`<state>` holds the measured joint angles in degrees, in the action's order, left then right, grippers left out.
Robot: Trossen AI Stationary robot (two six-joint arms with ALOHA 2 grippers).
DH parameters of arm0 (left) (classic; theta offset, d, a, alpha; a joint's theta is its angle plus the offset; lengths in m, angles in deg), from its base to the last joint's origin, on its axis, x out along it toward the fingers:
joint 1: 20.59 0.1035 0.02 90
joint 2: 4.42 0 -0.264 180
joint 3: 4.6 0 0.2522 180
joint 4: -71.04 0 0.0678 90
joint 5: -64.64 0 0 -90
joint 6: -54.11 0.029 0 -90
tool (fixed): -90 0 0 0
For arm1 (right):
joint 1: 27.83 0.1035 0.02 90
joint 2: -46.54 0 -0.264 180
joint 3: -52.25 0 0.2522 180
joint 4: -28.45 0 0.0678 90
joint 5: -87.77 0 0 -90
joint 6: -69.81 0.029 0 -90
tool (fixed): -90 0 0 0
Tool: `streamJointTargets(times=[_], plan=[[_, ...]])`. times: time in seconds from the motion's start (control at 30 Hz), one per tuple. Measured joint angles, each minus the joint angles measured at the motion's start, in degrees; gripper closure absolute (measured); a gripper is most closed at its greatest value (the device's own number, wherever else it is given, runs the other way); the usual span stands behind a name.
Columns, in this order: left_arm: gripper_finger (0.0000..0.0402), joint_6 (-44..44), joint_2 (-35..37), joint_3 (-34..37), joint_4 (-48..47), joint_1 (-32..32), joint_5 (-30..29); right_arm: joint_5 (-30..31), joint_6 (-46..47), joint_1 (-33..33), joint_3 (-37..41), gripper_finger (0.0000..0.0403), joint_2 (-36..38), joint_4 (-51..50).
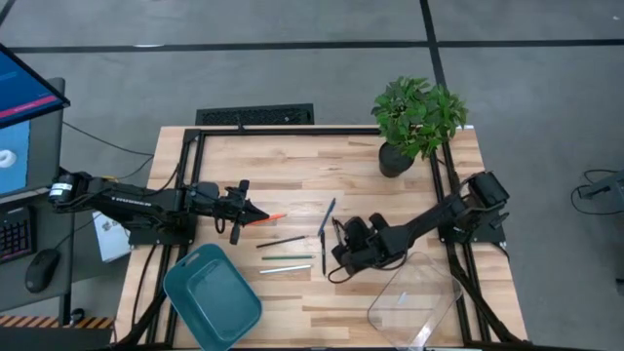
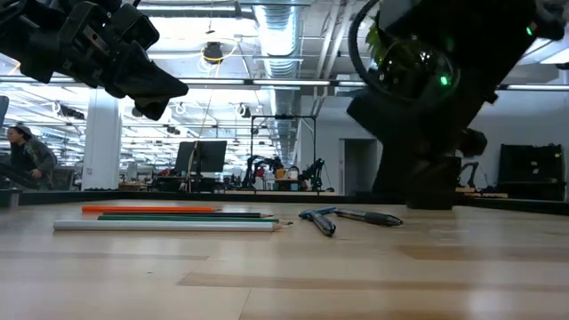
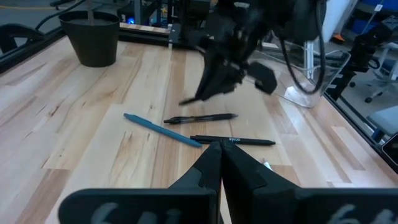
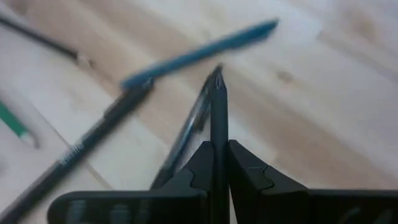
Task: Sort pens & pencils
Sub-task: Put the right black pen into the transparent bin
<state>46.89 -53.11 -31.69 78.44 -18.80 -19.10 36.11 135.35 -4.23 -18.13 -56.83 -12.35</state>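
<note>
Across the wooden counter (image 1: 292, 166) I reach from both sides. At the lower left of the high view sits a teal tray (image 1: 212, 295), at the lower right a clear container (image 1: 414, 302), at the upper right a potted plant (image 1: 417, 122). My right jaws (image 1: 340, 250), mid-frame, are closed on a dark pen (image 4: 219, 134). My left jaws (image 1: 255, 216) are closed, empty, by the orange pencil (image 1: 273, 217). Between them lie the other pencils (image 1: 286, 258) and a bluish pen (image 1: 329, 216).
</note>
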Motion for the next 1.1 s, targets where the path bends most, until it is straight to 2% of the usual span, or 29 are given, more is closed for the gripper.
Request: streamJointTargets(times=[0.27, 0.5, 0.73, 1.1], plan=[[0.0401, 0.0, 0.0, 0.0, -0.3, 0.0, 0.0, 4.2, -4.5, -1.1, 0.0, 0.0351, 8.6, -2.8], [0.0401, -0.1, 0.0, 0.0, -0.3, 0.0, -0.2, 3.9, -11.6, -2.0, 0.0, 0.0351, 14.2, -2.7], [0.0401, -3.3, 0.0, 0.0, -0.3, 0.0, -3.5, 3.8, -20.1, -2.4, 0.0, 0.0351, 18.9, -2.7], [0.0401, -7.2, 0.0, 0.0, -0.2, 0.0, -5.3, 2.5, -24.5, 0.0, 0.0, 0.0351, 22.8, -2.5]])
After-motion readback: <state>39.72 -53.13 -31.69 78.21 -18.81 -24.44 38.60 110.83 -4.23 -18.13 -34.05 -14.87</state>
